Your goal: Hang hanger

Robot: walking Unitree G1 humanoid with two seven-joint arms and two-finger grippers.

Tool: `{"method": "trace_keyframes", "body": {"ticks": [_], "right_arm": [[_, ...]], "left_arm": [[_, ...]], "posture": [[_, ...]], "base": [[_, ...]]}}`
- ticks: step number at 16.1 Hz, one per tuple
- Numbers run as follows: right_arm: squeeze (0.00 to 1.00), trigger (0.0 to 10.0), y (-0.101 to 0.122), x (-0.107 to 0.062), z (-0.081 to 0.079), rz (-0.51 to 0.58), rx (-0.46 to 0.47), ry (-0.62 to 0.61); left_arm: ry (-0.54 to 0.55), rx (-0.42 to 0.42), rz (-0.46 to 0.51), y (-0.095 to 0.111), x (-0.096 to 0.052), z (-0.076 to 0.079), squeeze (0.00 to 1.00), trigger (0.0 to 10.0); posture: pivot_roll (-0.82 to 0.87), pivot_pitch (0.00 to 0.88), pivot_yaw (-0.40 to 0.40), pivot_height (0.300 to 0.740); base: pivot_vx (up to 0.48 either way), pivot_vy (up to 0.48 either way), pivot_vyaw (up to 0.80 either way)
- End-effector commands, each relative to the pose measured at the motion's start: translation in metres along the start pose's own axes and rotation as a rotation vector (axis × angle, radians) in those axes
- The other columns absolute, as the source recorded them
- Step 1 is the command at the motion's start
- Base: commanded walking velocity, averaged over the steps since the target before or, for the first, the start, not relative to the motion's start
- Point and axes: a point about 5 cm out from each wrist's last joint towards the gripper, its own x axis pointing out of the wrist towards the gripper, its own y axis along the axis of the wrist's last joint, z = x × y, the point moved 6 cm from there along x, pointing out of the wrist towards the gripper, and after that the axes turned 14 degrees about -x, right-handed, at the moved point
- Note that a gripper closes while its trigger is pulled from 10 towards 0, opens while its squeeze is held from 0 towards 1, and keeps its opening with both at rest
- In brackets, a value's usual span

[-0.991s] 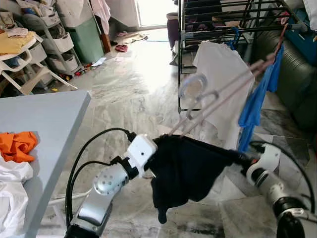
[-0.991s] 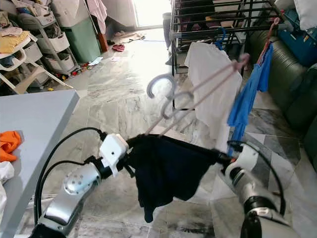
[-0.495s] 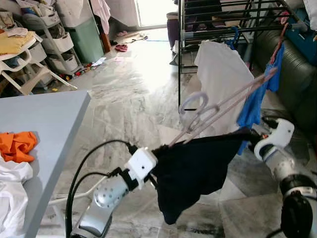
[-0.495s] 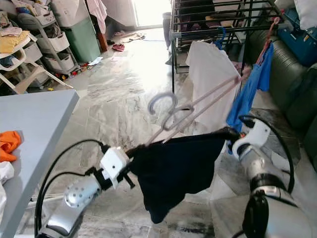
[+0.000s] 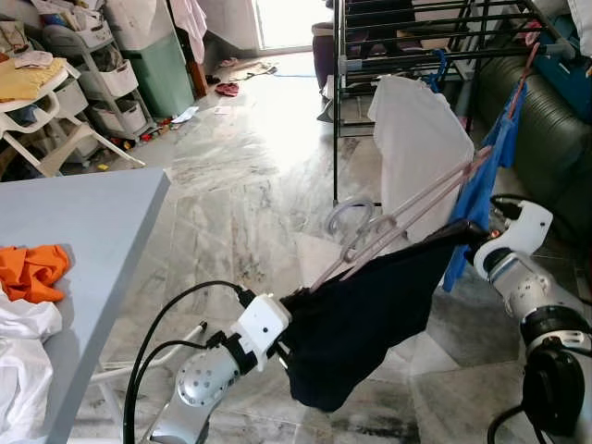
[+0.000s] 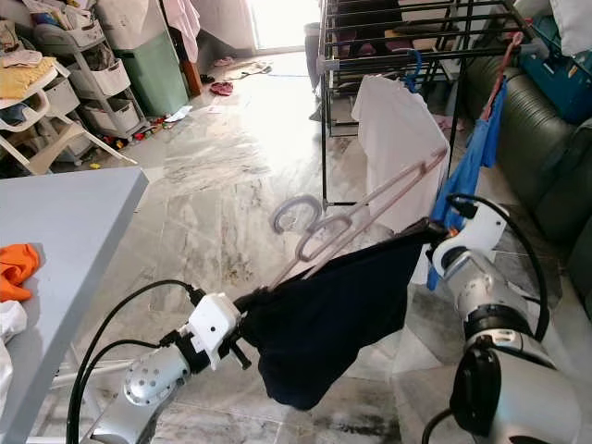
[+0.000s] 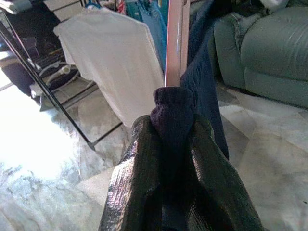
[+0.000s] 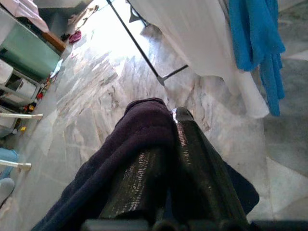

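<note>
Dark garment on pink hangers stretched between left gripper and right gripper; both pinch its cloth.

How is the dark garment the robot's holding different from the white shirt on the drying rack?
The dark navy garment is stretched between the left gripper and right gripper, sagging above the floor; the white shirt hangs straight down from the drying rack. The navy one lies tilted along pink hangers; the white one hangs upright from a blue hook. Both are cloth garments off the floor.
</note>
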Motion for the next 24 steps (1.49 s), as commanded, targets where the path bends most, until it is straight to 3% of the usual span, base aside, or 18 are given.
{"method": "trace_keyframes", "body": {"ticks": [1,10,15,19,24], "right_arm": [[0.0,0.0,0.058,-0.006,0.022,0.172,-0.001,-0.083],[0.0,0.0,0.1,-0.009,0.012,0.305,0.006,-0.071],[0.0,0.0,0.105,-0.009,0.007,0.337,-0.032,-0.063],[0.0,0.0,0.116,-0.012,0.004,0.385,-0.054,-0.062],[0.0,0.0,0.129,-0.015,0.001,0.425,-0.094,-0.064]], "left_arm": [[0.088,-0.015,-0.057,-0.016,-0.016,-0.018,0.0,0.0],[0.083,-0.024,-0.127,-0.041,-0.019,-0.014,0.0,0.0],[0.079,-0.046,-0.197,-0.062,-0.025,-0.014,0.0,0.0],[0.029,-0.072,-0.242,-0.075,-0.026,-0.003,0.0,0.0],[-0.047,-0.041,-0.333,-0.089,-0.031,0.012,0.0,0.0]], "posture": [[-0.13,0.0,0.088,0.74],[-0.13,0.0,0.085,0.74],[-0.13,0.0,0.084,0.74],[-0.13,0.0,0.087,0.74],[-0.14,0.0,0.088,0.74]], "base": [[0.0,0.0,0.0],[0.0,0.0,0.0],[0.0,0.0,0.0],[0.0,0.0,0.0],[0.0,0.0,0.0]]}}
